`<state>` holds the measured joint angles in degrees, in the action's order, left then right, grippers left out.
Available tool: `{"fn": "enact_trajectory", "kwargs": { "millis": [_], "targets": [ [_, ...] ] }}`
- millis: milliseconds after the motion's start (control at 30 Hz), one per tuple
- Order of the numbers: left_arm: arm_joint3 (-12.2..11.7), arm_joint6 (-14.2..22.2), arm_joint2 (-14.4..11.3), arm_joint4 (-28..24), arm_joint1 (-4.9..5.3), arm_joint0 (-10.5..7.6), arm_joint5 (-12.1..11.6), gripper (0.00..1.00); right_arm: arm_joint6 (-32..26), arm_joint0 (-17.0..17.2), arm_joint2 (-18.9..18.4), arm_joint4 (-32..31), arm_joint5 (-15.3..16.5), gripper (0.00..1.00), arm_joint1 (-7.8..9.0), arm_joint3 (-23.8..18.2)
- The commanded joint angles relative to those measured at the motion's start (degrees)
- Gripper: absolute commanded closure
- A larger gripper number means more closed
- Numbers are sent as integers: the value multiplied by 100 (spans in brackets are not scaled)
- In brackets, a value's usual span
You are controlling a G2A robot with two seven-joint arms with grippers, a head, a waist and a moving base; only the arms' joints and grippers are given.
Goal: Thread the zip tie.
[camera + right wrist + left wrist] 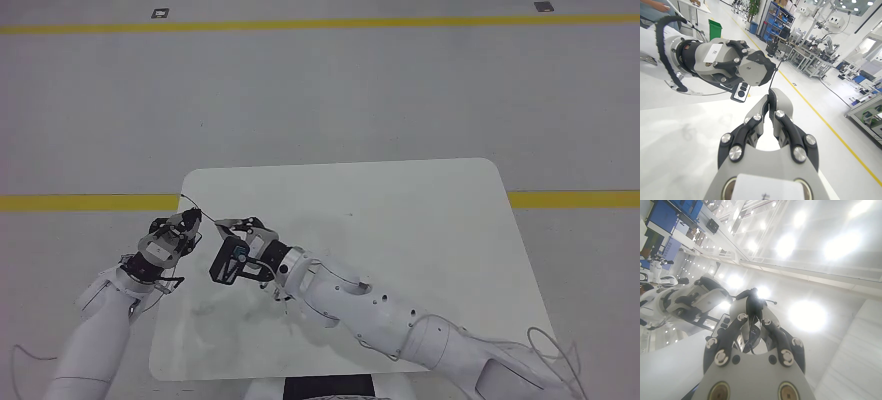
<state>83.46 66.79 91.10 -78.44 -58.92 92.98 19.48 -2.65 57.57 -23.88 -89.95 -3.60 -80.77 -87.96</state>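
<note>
**Item: zip tie** [772,81]. Thin black strap held in the air between the two hands, above the far-left part of the white tabletop [420,230]. It does not touch the surface.

**Left hand** [753,301]. Fingers together, clamped on one portion of the tie. In the right wrist view a small lump sits on the strap right at these fingertips. It is probably the locking head, but it is too small to confirm. A short thin length pokes out beyond the grip, toward the far left in the top view. In the left wrist view some slack strap hangs in a loop between this hand's fingers.

**Right hand** [769,99]. Fingers pressed together, pinching the other portion of the strap at their very tips.

**Governing relation.** The two hands sit close together, tip to tip, left hand to the left and right hand to the right. The visible strap runs nearly straight from the right fingertips to the left fingertips, so its long axis lies left-right and is tilted slightly toward the far side. Each hand already has its own end, so neither is nearer.

**Assessment.** Whether the strap has entered the head cannot be told. The next move probably depends on keeping the strap in line with the slot at the left fingertips.
</note>
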Motion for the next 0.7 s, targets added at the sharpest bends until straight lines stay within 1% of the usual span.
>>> {"fn": "enact_trajectory", "kwargs": {
  "millis": [0, 667],
  "targets": [
    [0, 0, 0, 0, 0, 0, 0, 100, -12, 14, -4, 0, 3, 100, 10, 3],
    [0, 0, 0, 0, 0, 0, 0, 100, -198, 119, -45, 0, 97, 100, 71, -10]
  ]
}}
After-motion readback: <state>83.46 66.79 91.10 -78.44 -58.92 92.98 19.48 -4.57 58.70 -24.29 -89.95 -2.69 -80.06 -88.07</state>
